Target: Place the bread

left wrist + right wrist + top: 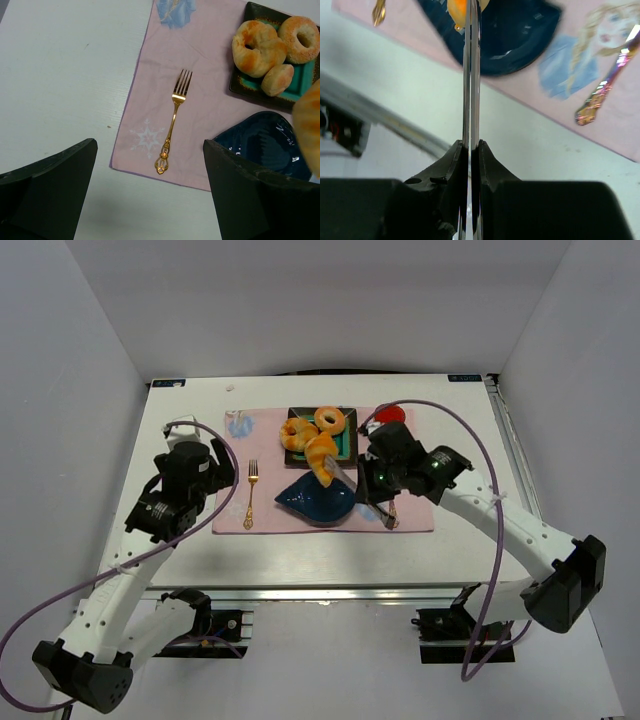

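The bread (322, 458), a long golden-orange ridged croissant, hangs tilted between the dark square tray (347, 446) and the dark blue plate (318, 502). Thin metal tongs (471, 75) pinch it; its orange end shows at the top of the right wrist view (460, 9). My right gripper (372, 478) is shut on the tongs, its jaws (471, 147) pressed against the two blades. My left gripper (215, 455) is open and empty over the white table, left of the pink placemat (210, 100). The bread is a blur at the right edge of the left wrist view (310, 120).
The tray holds a ring doughnut (300, 32), a curled croissant (255, 47) and a small bun (278, 79). A gold fork (172, 120) lies on the placemat's left part, a spoon (602, 90) on its right. A red object (392, 414) sits behind the right gripper.
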`<move>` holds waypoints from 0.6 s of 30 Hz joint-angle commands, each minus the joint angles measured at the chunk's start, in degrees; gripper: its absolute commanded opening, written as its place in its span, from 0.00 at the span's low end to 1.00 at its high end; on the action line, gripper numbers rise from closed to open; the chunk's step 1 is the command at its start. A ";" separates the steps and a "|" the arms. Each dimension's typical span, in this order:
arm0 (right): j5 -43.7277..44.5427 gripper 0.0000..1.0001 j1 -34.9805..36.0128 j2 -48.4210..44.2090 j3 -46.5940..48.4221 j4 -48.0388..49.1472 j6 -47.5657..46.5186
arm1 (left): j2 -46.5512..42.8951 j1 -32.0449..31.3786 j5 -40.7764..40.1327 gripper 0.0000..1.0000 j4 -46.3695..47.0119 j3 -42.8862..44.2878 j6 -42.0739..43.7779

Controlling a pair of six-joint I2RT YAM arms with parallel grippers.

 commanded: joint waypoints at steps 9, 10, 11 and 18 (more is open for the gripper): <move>-5.27 0.18 5.80 -4.83 -7.46 2.98 -12.79 | -2.90 -0.02 0.16 0.98 -2.84 2.27 -0.05; -5.00 0.18 5.71 -5.01 -7.55 2.98 -14.02 | -2.90 -0.02 0.07 0.98 -3.01 2.26 -0.05; -5.17 0.18 5.71 -5.10 -7.64 2.98 -14.99 | -2.90 -0.10 0.07 0.98 -3.10 2.18 0.03; -7.81 0.18 5.62 -5.28 -10.89 8.60 -23.08 | -2.47 -0.10 0.86 0.98 -2.66 1.82 0.39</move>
